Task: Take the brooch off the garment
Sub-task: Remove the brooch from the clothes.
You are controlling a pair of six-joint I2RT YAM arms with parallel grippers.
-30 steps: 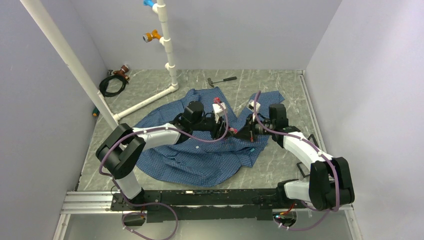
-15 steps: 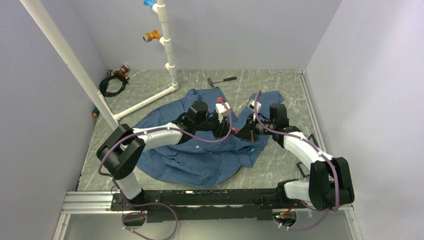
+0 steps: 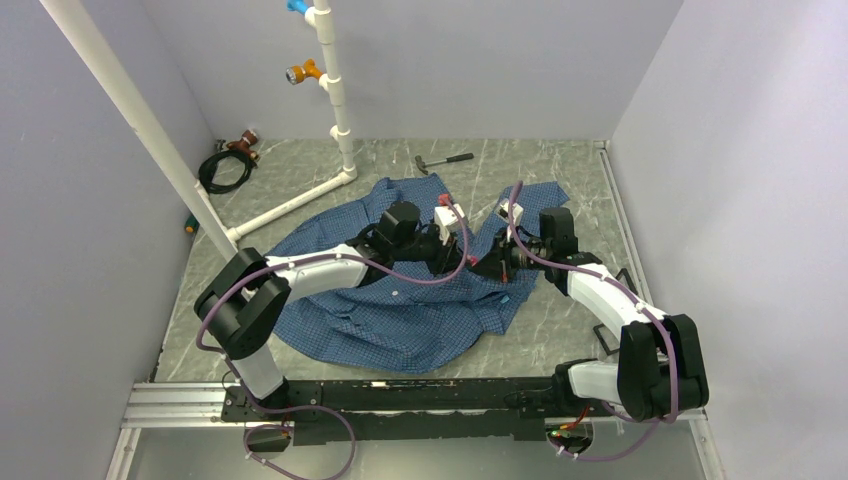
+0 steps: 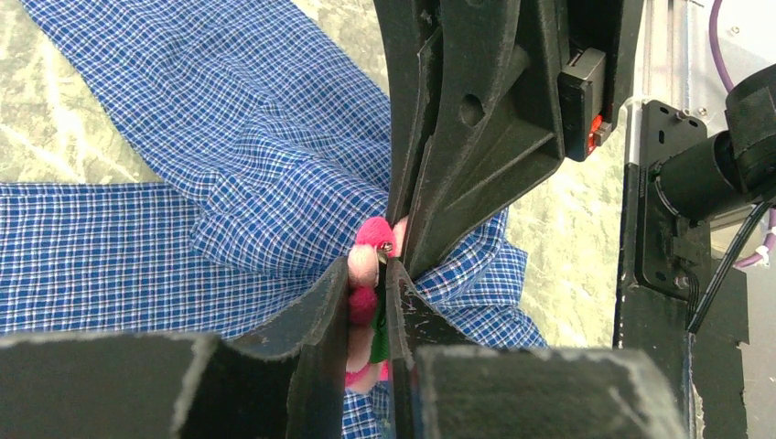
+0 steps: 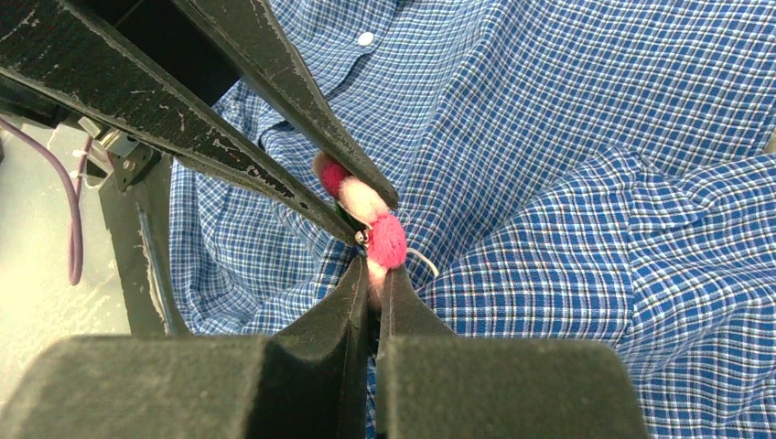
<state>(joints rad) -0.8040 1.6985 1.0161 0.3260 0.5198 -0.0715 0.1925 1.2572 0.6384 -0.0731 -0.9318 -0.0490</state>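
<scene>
Shows a grey-green marbled tabletop (image 3: 580, 170). Carries a crumpled blue fine-checked cloth shirt (image 3: 400, 330) at centre, a small metal hammer (image 3: 443, 161) behind, a coiled black cable (image 3: 224, 170) far left, a white plastic pipe frame (image 3: 290, 205).

The brooch (image 5: 386, 240) looks soft and fuzzy, the garment (image 5: 549, 110) matt woven cloth.

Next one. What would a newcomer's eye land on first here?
The pink brooch, bright against the blue checked shirt mid-table. Both grippers converge there: the left gripper pinches it, and the right gripper holds it too.
</scene>
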